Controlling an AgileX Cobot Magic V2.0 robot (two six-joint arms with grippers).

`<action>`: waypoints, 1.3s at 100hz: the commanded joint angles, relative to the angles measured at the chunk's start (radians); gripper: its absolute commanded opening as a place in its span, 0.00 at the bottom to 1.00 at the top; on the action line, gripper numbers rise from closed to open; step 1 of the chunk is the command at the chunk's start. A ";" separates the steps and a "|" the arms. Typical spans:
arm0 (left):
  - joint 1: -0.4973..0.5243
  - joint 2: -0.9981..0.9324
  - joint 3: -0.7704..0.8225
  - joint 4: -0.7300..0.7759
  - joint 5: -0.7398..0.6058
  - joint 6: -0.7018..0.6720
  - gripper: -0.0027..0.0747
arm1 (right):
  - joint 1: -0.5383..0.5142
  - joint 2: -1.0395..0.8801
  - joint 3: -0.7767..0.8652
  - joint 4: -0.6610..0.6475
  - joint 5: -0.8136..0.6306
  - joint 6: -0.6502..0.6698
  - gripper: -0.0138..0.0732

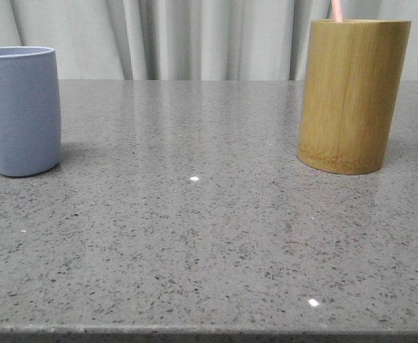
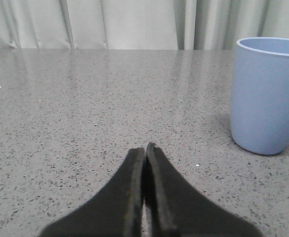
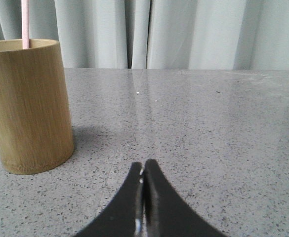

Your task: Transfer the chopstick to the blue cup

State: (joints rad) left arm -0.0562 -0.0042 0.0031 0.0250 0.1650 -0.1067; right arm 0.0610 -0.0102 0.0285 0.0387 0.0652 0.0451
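Two vessels on the grey speckled table (image 1: pixel 209 243), well apart; blue cup (image 1: pixel 19 111) at far left, upright; left gripper (image 2: pixel 145 153) near it, fingers pressed together, holding nothing; right gripper (image 3: pixel 144 170) likewise closed and bare; bamboo holder (image 1: pixel 351 96) at right, chopstick (image 1: pixel 336 10) standing inside, poking above the rim.

Matte, smooth blue cup (image 1: pixel 19 111). Holder (image 1: pixel 351 93) of grained bamboo. Polished, speckled stone table (image 1: pixel 209 243); cloth curtain (image 1: pixel 194 36) behind

Low, tabletop-level views toward curtain (image 1: pixel 194 36)
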 commanded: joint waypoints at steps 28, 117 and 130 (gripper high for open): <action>0.004 -0.034 0.009 -0.008 -0.084 0.000 0.01 | -0.006 -0.020 0.000 -0.012 -0.072 -0.003 0.04; 0.004 -0.034 0.009 -0.008 -0.085 0.000 0.01 | -0.006 -0.020 0.000 -0.012 -0.071 -0.004 0.04; 0.004 -0.034 0.009 -0.018 -0.111 0.000 0.01 | -0.005 -0.020 -0.002 -0.011 -0.065 -0.004 0.04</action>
State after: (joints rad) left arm -0.0562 -0.0042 0.0031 0.0234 0.1612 -0.1067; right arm 0.0610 -0.0102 0.0285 0.0387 0.0658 0.0451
